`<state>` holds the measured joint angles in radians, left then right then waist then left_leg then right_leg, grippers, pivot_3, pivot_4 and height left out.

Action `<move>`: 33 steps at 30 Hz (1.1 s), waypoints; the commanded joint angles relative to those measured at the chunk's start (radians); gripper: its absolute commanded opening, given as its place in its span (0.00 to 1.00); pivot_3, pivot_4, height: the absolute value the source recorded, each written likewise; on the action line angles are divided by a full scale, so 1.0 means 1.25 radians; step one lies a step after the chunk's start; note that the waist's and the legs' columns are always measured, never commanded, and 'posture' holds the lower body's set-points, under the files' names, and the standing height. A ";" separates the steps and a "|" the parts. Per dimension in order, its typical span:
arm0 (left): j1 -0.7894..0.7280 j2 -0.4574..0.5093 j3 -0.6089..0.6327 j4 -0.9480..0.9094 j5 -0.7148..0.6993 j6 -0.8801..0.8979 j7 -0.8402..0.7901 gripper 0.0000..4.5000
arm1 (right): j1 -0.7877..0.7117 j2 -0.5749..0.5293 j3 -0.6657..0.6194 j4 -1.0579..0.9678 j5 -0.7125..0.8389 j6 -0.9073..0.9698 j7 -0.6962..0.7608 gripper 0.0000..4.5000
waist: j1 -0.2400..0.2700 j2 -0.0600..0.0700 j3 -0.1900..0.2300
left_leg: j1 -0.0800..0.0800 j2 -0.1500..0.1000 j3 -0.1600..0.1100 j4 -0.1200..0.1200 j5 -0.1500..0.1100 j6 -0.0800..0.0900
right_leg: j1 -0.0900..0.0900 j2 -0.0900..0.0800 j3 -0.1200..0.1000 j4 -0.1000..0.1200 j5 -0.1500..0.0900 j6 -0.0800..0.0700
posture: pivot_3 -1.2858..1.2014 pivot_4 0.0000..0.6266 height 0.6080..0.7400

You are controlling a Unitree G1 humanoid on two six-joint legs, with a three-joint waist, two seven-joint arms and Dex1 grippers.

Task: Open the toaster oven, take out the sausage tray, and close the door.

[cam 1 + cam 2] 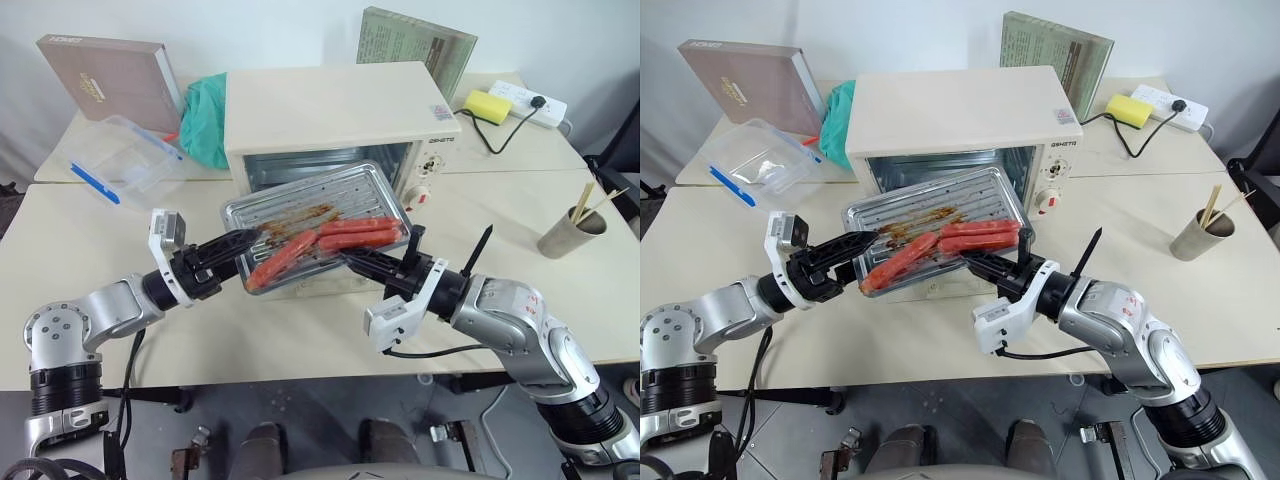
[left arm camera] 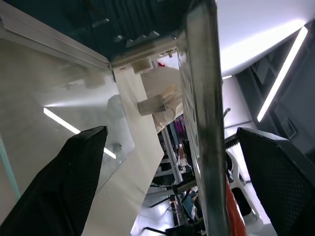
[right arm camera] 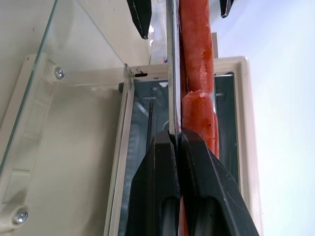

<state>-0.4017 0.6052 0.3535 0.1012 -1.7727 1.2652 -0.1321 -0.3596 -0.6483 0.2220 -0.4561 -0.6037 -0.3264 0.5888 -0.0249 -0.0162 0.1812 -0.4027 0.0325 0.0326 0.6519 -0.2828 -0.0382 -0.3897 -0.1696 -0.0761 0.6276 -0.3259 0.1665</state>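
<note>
Oven: I see the boxy cream-white toaster oven [image 1: 340, 110] in the upper middle of the head view, its cavity open.
Door: the clear glass door with cream frame [image 3: 34, 123] hangs open beneath the tray; I see it best from the right wrist camera.
Tray: the shallow ridged silver sausage tray [image 1: 300, 205] sits in the centre of the frame, out in front of the oven mouth and tilted, with its red-orange sausages gathered toward the lower edge.
Right gripper: my right gripper [image 3: 176, 142] has its black fingers pressed together on the tray's thin rim, pinching it.
Left gripper: my left gripper [image 1: 238, 250] sits at the tray's lower-left corner with fingers spread wide, the rim between them but not gripped (the left wrist camera shows a clear gap on both sides).
Risk, slip: I judge the tray hangs on a single edge pinch; greasy metal could twist or slide out of it.
Risk, spill: the tilt could roll the sausages over the low rim.
Risk, door: lowering the tray carelessly could knock the open glass.
Surroundings: a clear plastic box with blue clips [image 1: 120, 160] lies at the upper left.
</note>
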 commanded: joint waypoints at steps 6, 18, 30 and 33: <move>0.000 0.021 0.001 0.018 -0.116 -0.047 0.039 0.91 | -0.002 -0.003 -0.027 -0.042 0.022 -0.003 0.000 0.00 | 0.001 0.000 0.000 | 0.000 0.000 0.000 0.000 0.000 0.000 | 0.000 0.000 0.000 0.000 0.000 0.000 | 0.52 0.24 1.00; 0.012 0.055 -0.053 0.016 -0.153 -0.047 0.057 0.15 | -0.011 -0.001 -0.027 -0.040 0.030 0.000 0.007 0.00 | 0.001 0.000 0.000 | 0.000 0.000 0.000 0.000 0.000 0.000 | 0.000 0.000 0.000 0.000 0.000 0.000 | 0.52 0.24 1.00; 0.040 0.051 -0.086 -0.011 -0.160 -0.077 0.212 0.01 | -0.028 0.038 -0.031 -0.057 0.077 0.072 0.069 0.00 | 0.001 0.000 0.000 | 0.000 0.000 0.000 0.000 0.000 0.000 | 0.000 0.000 0.000 0.000 0.000 0.000 | 0.52 0.24 1.00; 0.053 0.035 -0.073 -0.015 -0.160 -0.091 0.290 0.01 | -0.017 0.037 -0.012 -0.043 0.174 0.103 0.145 0.00 | 0.002 0.000 0.000 | 0.000 0.000 0.000 0.000 0.000 0.000 | 0.001 0.000 0.000 -0.001 0.000 0.000 | 0.52 0.24 1.00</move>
<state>-0.3654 0.6506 0.2562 0.0843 -1.9813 1.1594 0.1578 -0.3634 -0.6180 0.2319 -0.4593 -0.5089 -0.2165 0.7646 -0.0222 -0.0162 0.1812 -0.4024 0.0324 0.0326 0.6521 -0.2828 -0.0381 -0.3885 -0.1696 -0.0759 0.6263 -0.3259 0.1665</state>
